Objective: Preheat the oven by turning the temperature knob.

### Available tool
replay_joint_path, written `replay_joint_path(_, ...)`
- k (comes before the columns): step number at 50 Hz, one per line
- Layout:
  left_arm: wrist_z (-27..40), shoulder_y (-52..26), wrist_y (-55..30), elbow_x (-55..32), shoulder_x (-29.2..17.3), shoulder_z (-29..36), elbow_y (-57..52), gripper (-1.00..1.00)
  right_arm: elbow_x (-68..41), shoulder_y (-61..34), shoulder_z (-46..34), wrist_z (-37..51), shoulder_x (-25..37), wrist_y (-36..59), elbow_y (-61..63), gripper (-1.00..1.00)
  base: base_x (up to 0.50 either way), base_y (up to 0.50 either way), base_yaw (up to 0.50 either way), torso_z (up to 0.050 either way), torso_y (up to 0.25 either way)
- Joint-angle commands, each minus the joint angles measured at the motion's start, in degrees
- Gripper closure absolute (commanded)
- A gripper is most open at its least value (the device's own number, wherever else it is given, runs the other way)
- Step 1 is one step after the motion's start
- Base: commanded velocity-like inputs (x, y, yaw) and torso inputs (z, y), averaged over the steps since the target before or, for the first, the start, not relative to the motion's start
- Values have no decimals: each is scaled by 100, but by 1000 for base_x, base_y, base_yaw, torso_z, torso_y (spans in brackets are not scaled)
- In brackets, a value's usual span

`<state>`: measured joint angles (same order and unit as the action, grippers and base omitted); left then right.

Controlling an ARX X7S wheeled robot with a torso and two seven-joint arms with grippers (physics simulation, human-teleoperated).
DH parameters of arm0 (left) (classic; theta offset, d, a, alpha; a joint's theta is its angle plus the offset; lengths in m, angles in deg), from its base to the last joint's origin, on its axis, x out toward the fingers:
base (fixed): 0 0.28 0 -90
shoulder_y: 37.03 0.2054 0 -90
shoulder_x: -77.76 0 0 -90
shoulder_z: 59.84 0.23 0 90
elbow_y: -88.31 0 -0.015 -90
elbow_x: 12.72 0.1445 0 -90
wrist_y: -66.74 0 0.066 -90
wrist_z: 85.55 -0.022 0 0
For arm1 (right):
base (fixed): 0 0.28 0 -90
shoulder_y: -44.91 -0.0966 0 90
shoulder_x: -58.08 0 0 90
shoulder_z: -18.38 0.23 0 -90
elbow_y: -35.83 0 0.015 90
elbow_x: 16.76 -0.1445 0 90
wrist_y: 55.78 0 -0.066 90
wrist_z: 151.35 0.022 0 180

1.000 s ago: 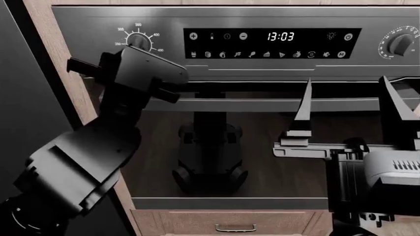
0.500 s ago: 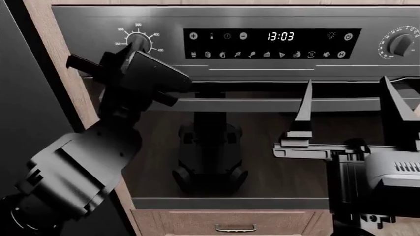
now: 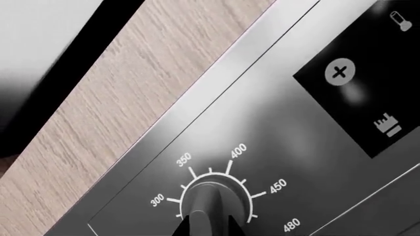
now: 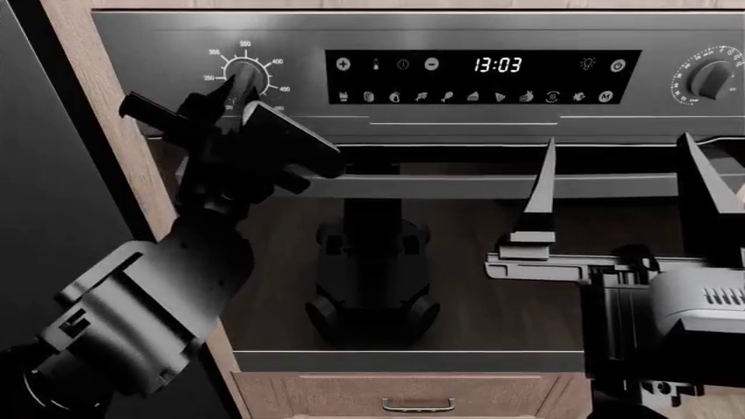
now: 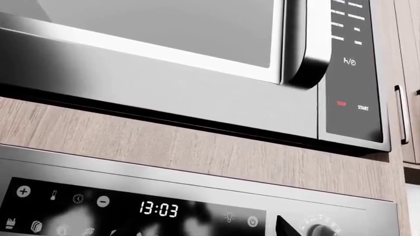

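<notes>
Left gripper [image 4: 239,87] is right up at the panel in the upper left of the head view, its dark fingertips [image 3: 187,227] straddling the temperature knob [image 3: 211,199]. They seem to close on it, though the actual contact is hidden, so I can't call the grip. The knob's ridge appears to run in line with the fingers, pointing between 350 and 400. Over on the right, the right gripper [image 4: 611,188] hangs spread wide before the oven [image 4: 466,122] door, well apart. Left arm's plainly the nearer; I'd judge a wrist roll comes next.
</notes>
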<state>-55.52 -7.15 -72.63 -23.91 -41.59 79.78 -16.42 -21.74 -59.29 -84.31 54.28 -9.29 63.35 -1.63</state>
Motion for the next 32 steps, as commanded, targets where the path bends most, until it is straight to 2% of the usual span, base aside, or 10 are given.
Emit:
replay_joint_path(1,-626,-125,273,-870,94,83,906,100,-1,-23,-16,14,-1,-2,-7,-100,24,0,-8,0,0)
replay_joint_path(18,-712,-330,465,-355,-1,577,1114,100,-43,-29,8,37,19,4,-14,-100,14,-3,-10,1,0)
replay_joint_path(32,-866,-424,605,-357,53,593,1469,100,-19,2,-23,76,39,-14,-9,-100,15,-3,-12,1,0)
